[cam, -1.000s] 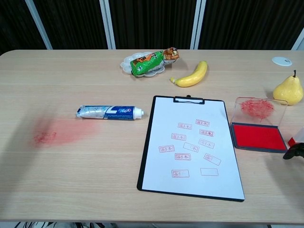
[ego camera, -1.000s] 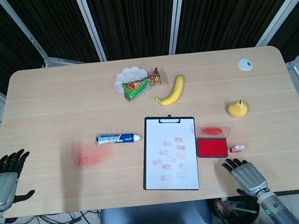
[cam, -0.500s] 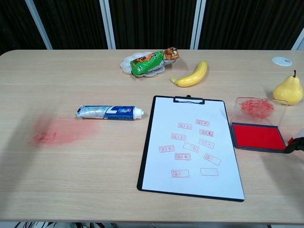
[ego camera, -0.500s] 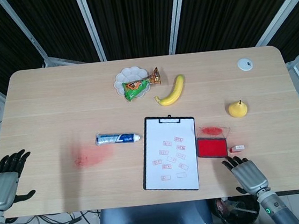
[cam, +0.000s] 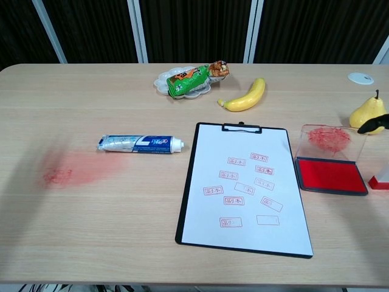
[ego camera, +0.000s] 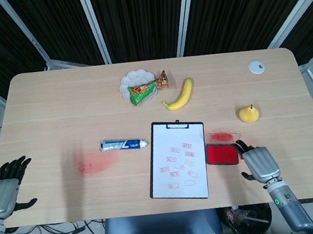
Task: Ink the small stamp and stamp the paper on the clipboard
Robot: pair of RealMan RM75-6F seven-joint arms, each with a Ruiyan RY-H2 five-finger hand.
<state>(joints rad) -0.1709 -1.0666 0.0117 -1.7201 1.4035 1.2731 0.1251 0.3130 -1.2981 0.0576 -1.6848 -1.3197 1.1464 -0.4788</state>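
Moved: right hand (ego camera: pixel 260 163) has come forward from the near tabletop edge and now sits just right of the ink pad — everything else lies where it was.
Right hand: back of the hand faces up in the head view, fingers pointing forward and left, toward the ink pad; I cannot tell how far the fingers are spread or whether they hold anything. In the chest view only a dark fingertip (cam: pixel 372 125) shows at the right edge, in front of the pear.
Small stamp (cam: pixel 379 180): red and white, standing on the tabletop just right of the ink pad's near corner; in the head view the hand covers it.
Ink pad (ego camera: pixel 222 153): open, red surface up, clear lid (cam: pixel 331 142) with red smears lying behind it, just right of the clipboard.
Clipboard (ego camera: pixel 177 160): near the front middle of the tabletop (ego camera: pixel 60 116), white paper (cam: pixel 245 188) clipped on and already bearing many red stamp marks.
Left hand (ego camera: pixel 4 188): off the front left corner of the tabletop, fingers apart, holding nothing.
Elsewhere: toothpaste tube (ego camera: pixel 123 145) left of the clipboard, a red smear (ego camera: pixel 94 163) further left — behind them a banana (ego camera: pixel 180 95), a snack packet (ego camera: pixel 146 88) on a small white dish (ego camera: pixel 127 82), and a pear (ego camera: pixel 248 114).
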